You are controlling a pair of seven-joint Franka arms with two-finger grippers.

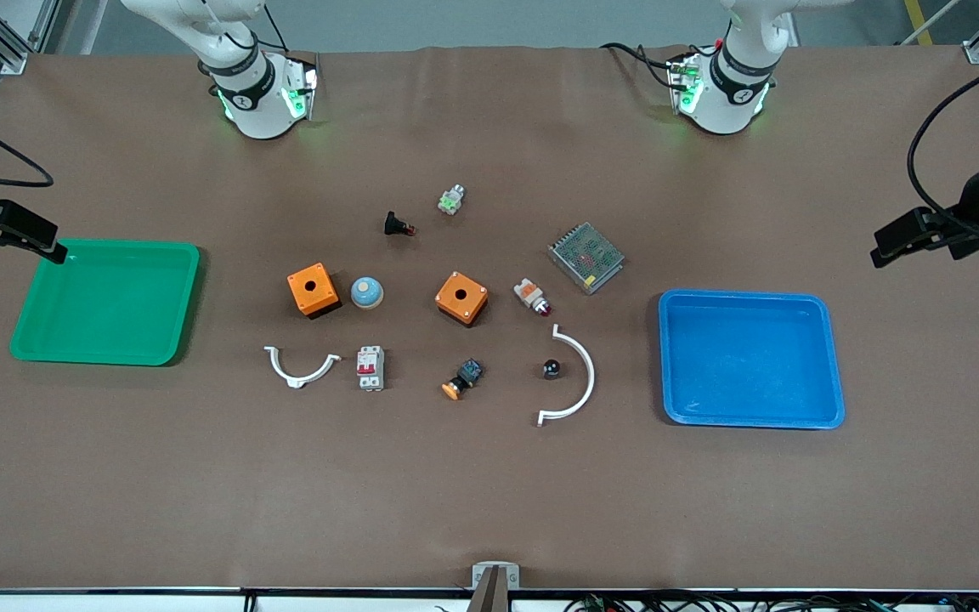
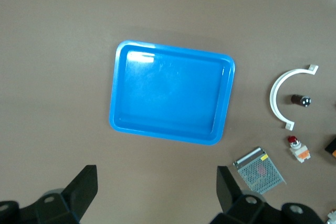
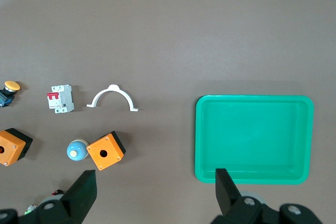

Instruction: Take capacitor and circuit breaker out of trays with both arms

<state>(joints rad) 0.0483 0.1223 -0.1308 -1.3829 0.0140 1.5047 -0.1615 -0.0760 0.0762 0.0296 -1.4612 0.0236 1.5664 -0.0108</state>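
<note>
The capacitor (image 1: 551,368) is a tiny black cylinder lying inside the large white arc (image 1: 585,380); it also shows in the left wrist view (image 2: 301,99). The breaker (image 1: 370,367), white-grey with red levers, stands beside the small white arc (image 1: 301,367) and shows in the right wrist view (image 3: 61,98). My left gripper (image 1: 893,242) (image 2: 156,184) hangs open and empty high beside the blue tray (image 1: 744,295). My right gripper (image 1: 35,238) (image 3: 155,182) hangs open and empty high over the edge of the green tray (image 1: 99,306).
Two orange boxes (image 1: 313,289) (image 1: 461,297), a blue dome button (image 1: 366,292), a black-and-blue part with orange cap (image 1: 462,380), a white-and-orange button (image 1: 532,297), a black button (image 1: 398,225), a silver-green button (image 1: 451,200) and a mesh-covered box (image 1: 586,257) lie mid-table.
</note>
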